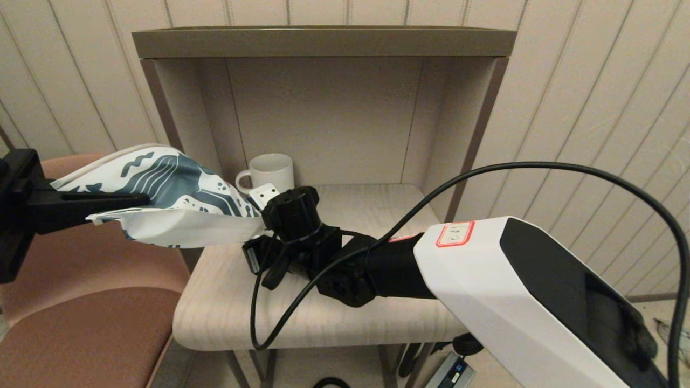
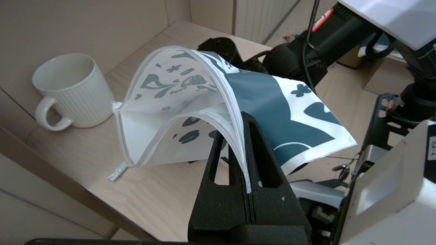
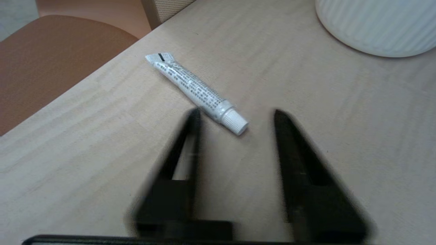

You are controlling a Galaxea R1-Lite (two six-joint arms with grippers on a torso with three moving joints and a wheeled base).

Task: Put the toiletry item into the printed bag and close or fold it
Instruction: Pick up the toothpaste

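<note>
My left gripper [image 2: 238, 136] is shut on the zip edge of the printed bag [image 2: 282, 112], a white pouch with dark teal motifs. It holds the bag [image 1: 178, 194] in the air over the table's left edge, and the bag's mouth arches open. The toiletry item [image 3: 196, 89], a slim white tube with a ribbed cap and a crimped end, lies flat on the table. My right gripper [image 3: 236, 112] is open just above the table, with the tube's cap between its fingertips, not gripped. In the head view the bag hides the tube.
A white ribbed mug [image 1: 271, 171] stands at the back left of the pale wood table [image 1: 323, 312], inside a walled alcove. A brown chair [image 1: 81, 323] sits left of the table. The right arm's black cable [image 1: 259, 323] loops over the table front.
</note>
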